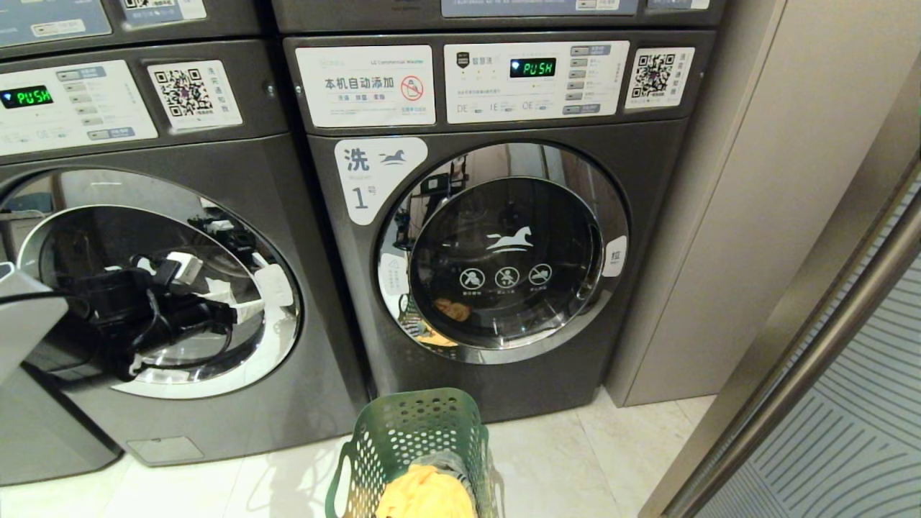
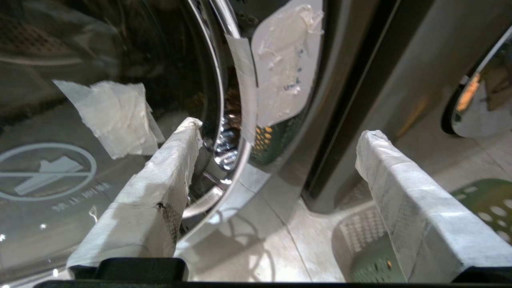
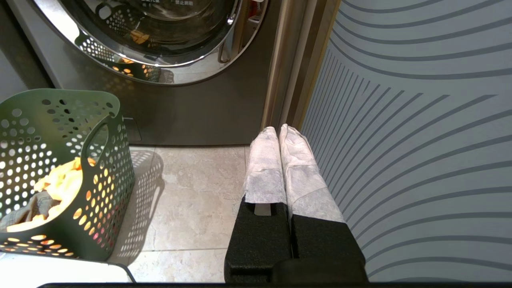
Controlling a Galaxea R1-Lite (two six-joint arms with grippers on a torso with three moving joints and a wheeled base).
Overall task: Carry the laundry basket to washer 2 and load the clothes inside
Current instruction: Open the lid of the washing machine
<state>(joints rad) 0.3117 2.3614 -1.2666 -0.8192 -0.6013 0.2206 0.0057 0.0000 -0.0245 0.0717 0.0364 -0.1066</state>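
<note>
The dark green laundry basket (image 1: 417, 432) stands on the tiled floor before the washer labelled 1 (image 1: 496, 252), with yellow clothes (image 1: 424, 493) inside. It also shows in the right wrist view as the basket (image 3: 60, 132). The alike washer on the left (image 1: 165, 280) has its door closed and its numeral out of view. My left gripper (image 1: 216, 288) hovers open in front of that door's right rim. In the left wrist view the gripper (image 2: 280, 132) holds nothing, one finger (image 2: 172, 160) over the glass, below the white pull tab (image 2: 286, 60). My right gripper (image 3: 279, 130) is shut, empty, high, above and to the right of the basket.
A beige wall panel (image 1: 755, 216) flanks washer 1 on the right. A striped glass panel (image 3: 420, 120) with a metal rail (image 1: 849, 324) stands close by my right gripper. Pale floor tiles (image 3: 188, 188) lie between basket and gripper.
</note>
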